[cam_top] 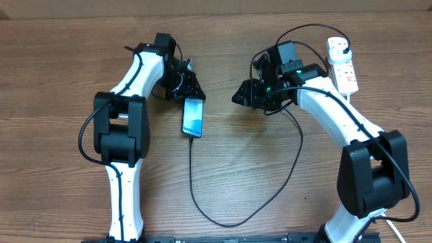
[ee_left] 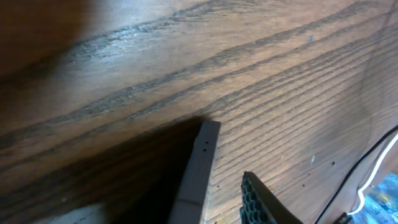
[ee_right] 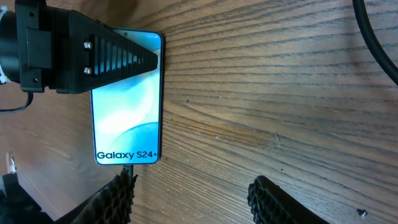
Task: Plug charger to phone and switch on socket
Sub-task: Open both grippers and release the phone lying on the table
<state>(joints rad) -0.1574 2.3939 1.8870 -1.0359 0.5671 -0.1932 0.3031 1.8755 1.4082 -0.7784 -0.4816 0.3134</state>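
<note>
The phone (cam_top: 193, 117) lies flat on the table, its blue screen up; the right wrist view shows it (ee_right: 127, 118) with "Galaxy S24+" text. The charger cable (cam_top: 191, 175) runs from the phone's near end in a loop to its black plug (cam_top: 339, 45) in the white socket strip (cam_top: 345, 72). The connector tip (ee_right: 127, 169) sits at the phone's bottom edge. My left gripper (cam_top: 188, 88) is at the phone's far end, with one finger (ee_left: 261, 202) over the phone's screen. My right gripper (ee_right: 196, 199) is open and empty over bare wood right of the phone.
The wooden table (cam_top: 61, 81) carries only these things. The cable loop reaches close to the front edge (cam_top: 229, 224). A black cable (ee_right: 379, 43) crosses the top right of the right wrist view. The socket strip lies at the far right by the right arm.
</note>
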